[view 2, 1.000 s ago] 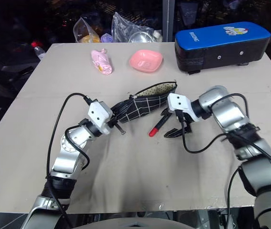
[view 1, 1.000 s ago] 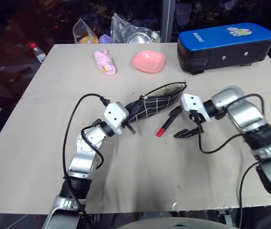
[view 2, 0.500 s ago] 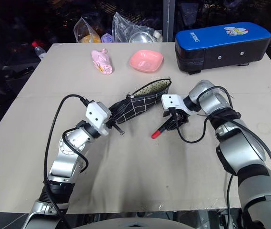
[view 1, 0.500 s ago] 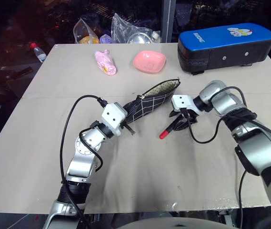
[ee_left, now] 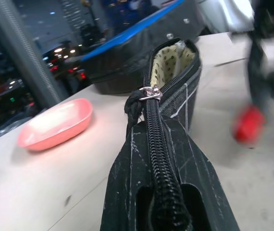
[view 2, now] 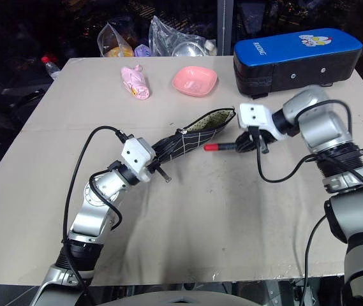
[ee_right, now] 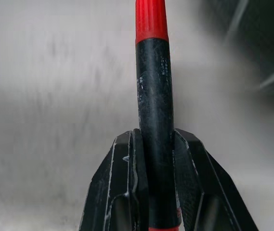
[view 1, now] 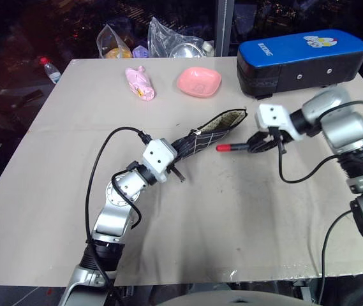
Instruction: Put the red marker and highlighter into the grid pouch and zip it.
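Red marker (view 1: 232, 147): clamped in the right claw (view 1: 262, 141) by its black section, lying about level above the counter (view 1: 232, 223), red end pointing left toward the pouch's near side, below the mouth.
Pouch (view 1: 210, 131): black with a white grid, its closed end pinched tight in the left claw (ee_left: 161, 202), mouth end lifted and gaping, dotted lining showing.
Gap: the marker tip is just beside the mouth, not in yet.
Risk 1: the mouth is a narrow slit, so if the tip comes in a bit low or off to the side I'd guess it jabs the fabric and shoves the pouch shut.
Risk 2: only 1 end of the pouch is held, so a push could swing or fold it.
Risk 3: the grip sits far back on a long thin barrel, so it may pivot on contact.
Highlighter: can't spot it anywhere.
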You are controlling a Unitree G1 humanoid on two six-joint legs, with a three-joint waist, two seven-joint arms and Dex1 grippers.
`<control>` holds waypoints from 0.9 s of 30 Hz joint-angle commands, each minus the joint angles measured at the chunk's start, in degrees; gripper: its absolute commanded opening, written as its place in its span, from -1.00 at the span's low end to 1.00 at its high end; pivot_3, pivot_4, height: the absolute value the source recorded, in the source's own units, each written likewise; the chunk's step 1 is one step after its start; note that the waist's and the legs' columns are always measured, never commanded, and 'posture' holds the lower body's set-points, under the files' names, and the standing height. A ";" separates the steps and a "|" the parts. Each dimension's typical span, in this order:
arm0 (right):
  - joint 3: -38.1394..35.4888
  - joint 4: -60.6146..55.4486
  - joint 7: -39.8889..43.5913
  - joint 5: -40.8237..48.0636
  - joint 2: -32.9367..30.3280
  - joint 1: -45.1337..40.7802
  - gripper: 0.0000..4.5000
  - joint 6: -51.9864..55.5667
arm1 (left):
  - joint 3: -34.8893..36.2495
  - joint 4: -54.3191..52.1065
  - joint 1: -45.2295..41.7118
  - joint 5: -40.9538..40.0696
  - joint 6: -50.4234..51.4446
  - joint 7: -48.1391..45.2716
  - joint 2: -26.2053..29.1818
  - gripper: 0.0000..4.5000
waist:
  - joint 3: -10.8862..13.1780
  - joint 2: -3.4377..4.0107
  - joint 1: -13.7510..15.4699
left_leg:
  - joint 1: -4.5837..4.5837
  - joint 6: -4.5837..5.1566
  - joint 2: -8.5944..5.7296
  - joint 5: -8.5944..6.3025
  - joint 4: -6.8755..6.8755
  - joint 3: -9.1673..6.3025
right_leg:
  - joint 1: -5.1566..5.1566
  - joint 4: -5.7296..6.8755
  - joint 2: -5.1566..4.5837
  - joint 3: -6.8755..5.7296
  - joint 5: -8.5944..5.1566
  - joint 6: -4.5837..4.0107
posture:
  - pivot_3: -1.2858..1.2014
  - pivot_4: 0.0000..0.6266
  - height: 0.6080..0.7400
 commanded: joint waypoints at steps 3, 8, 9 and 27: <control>-5.09 -9.79 -4.02 0.77 -3.47 -4.92 -0.88 2.87 | -0.19 0.80 -1.44 0.23 -1.61 -0.51 -0.13 -1.00 | 0.00 0.00 0.09 | -0.01 0.01 -0.02 -0.01 0.01 0.01 | -0.01 -0.01 -0.03 0.00 0.00 0.00 | 0.03 -0.52 0.79; -0.21 -8.16 -9.70 -9.23 -6.27 -7.42 -0.88 -8.45 | -0.69 2.50 -2.69 0.36 -2.48 -1.09 -0.92 -1.00 | -0.01 -0.01 0.29 | -0.03 0.01 -0.06 0.00 0.02 0.02 | 0.00 -0.03 -0.07 -0.03 0.00 0.01 | 0.03 -0.52 0.79; 0.35 -7.62 -10.38 -10.13 -6.08 -7.60 -0.88 -9.47 | -0.71 2.77 -2.87 0.39 -2.63 -1.17 -1.01 -1.00 | -0.01 -0.01 0.27 | -0.03 -0.01 -0.07 0.01 0.03 0.04 | 0.00 -0.03 -0.08 -0.03 0.00 0.01 | 0.03 -0.52 0.79; 10.34 4.99 -19.69 -22.24 6.72 -13.23 -0.88 -33.77 | -1.24 3.72 -3.59 1.01 -3.66 -0.10 -1.73 -1.00 | 0.00 -0.02 0.05 | -0.01 -0.20 -0.05 0.13 0.02 0.05 | -0.04 0.03 0.01 0.00 0.01 0.01 | 0.03 -0.52 0.79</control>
